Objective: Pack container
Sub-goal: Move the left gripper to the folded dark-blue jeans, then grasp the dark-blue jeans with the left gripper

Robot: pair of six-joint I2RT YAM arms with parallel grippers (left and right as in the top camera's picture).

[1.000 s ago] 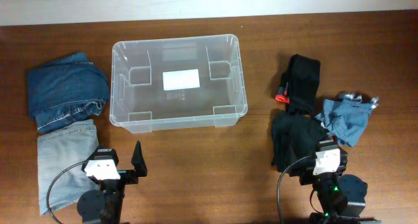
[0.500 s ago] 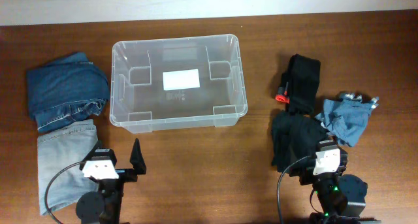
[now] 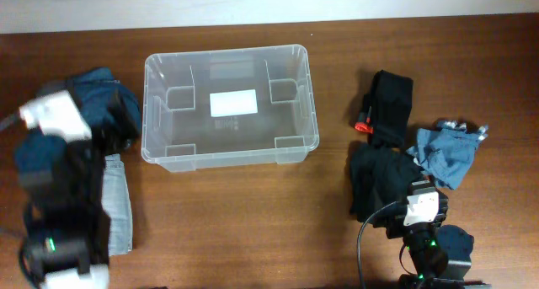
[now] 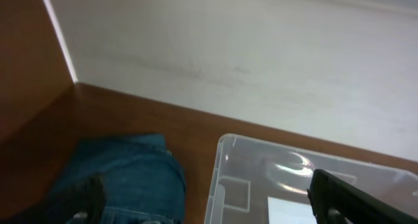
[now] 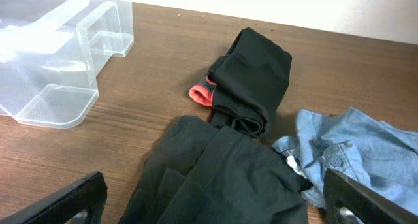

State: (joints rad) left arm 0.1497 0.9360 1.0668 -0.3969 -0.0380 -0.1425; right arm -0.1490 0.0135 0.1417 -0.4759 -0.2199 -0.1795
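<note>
Just right of the dark blue folded denim jeans (image 3: 88,95), the large clear rectangular plastic container (image 3: 253,133) sits empty at mid-table, its long axis running left to right. The left gripper (image 4: 210,199) hovers over those jeans with fingers spread, far nearer the bin than the right gripper (image 5: 219,198), likewise spread, low beside the crumpled black garment (image 3: 379,184); the jeans look the likelier first pick
</note>
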